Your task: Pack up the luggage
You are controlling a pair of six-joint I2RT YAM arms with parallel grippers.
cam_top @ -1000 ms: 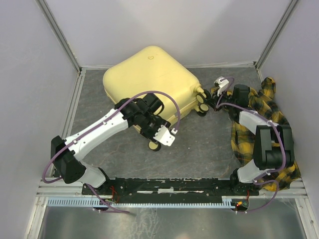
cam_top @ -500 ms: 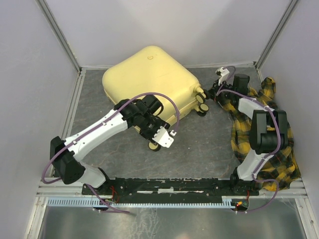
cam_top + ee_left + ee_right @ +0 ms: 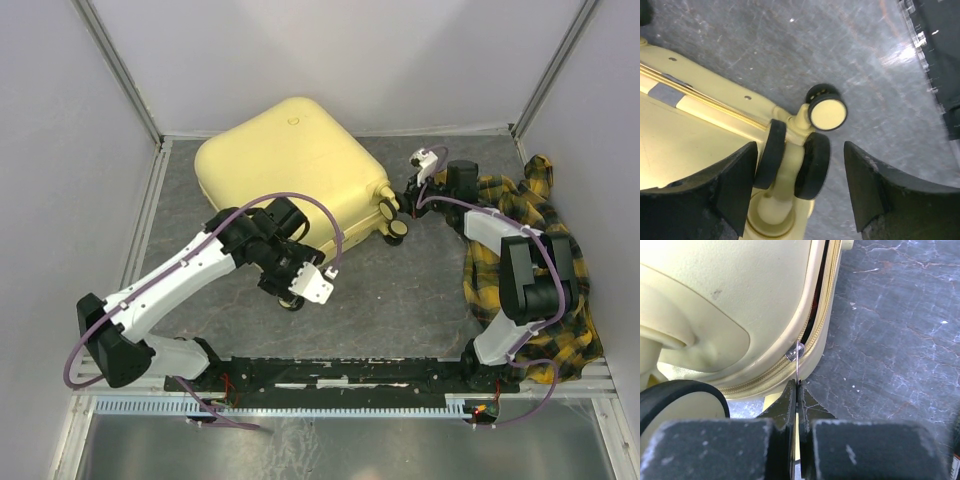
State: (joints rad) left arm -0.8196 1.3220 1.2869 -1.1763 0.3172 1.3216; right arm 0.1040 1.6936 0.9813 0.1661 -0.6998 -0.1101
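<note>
Luggage (image 3: 285, 165) flat at tabletop's (image 3: 400, 290) rear-left. Right pincer (image 3: 797, 390) clamped on what looks like the zipper pull (image 3: 797, 357), to run the zip. Left pincer (image 3: 800, 185) open astride a wheel (image 3: 812, 165), likely bracing.

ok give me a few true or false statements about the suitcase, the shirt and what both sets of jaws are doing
1. The right jaws are shut on the zipper pull of the suitcase. True.
2. The left jaws are clamped on the plaid shirt. False: they stand open with a twin caster wheel of the suitcase between them.
3. The suitcase lies wide open with its lid flipped back. False: the two shells are together, and only a slim dark gap along the zipper shows in the right wrist view.
4. The plaid shirt lies outside the suitcase, on the right side of the table. True.
</note>
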